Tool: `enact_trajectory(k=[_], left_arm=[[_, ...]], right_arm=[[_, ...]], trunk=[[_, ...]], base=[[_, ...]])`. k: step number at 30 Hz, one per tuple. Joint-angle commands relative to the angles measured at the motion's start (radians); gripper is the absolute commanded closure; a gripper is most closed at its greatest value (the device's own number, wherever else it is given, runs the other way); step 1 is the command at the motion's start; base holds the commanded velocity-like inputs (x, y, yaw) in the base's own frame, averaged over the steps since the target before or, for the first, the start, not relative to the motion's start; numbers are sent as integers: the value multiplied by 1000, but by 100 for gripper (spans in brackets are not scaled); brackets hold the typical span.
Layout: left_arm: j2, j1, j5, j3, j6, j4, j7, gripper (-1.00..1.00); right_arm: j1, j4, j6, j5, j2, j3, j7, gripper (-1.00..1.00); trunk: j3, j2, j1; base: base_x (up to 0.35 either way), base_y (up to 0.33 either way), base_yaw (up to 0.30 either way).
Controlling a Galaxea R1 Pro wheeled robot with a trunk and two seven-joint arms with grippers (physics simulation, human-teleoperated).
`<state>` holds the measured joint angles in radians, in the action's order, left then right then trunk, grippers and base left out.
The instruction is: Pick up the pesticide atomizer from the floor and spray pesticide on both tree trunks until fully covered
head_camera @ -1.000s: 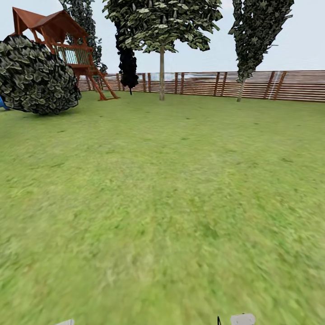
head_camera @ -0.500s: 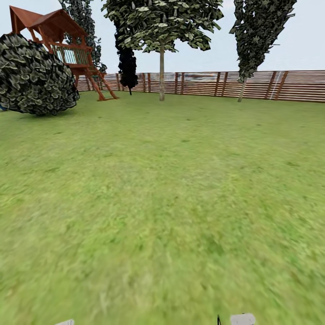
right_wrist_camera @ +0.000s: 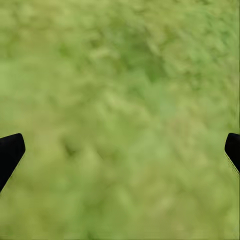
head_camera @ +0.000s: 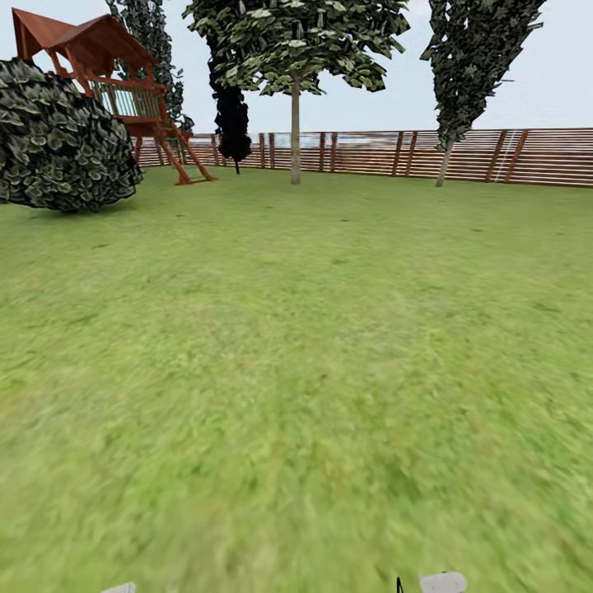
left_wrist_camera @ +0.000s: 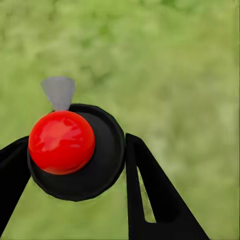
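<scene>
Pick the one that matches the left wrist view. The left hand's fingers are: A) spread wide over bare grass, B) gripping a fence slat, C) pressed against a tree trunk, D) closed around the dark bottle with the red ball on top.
D: the left hand has its black fingers on either side of the pesticide atomizer, against its round dark body, with blurred grass behind.

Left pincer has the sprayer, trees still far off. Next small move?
Probably keep rolling forward across the lawn toward the pale-trunked tree by the fence. The left pincer is closed on the sprayer, while the trunk is too far away for spraying. The right pincer is open over grass.
</scene>
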<state>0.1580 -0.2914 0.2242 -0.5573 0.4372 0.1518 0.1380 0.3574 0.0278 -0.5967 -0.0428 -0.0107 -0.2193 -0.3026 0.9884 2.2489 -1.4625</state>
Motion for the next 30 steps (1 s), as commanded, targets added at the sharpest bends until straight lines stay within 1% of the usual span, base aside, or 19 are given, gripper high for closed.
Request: enact_trajectory(k=[1, 30], left_arm=[[0, 0, 0, 0, 0, 0, 0, 100], [-1, 0, 0, 0, 0, 0, 0, 100]], right_arm=[[0, 0, 0, 0, 0, 0, 0, -100], [0, 0, 0, 0, 0, 0, 0, -100]], trunk=[[0, 0, 0], [0, 0, 0]], base=[[338, 0, 0], [338, 0, 0]])
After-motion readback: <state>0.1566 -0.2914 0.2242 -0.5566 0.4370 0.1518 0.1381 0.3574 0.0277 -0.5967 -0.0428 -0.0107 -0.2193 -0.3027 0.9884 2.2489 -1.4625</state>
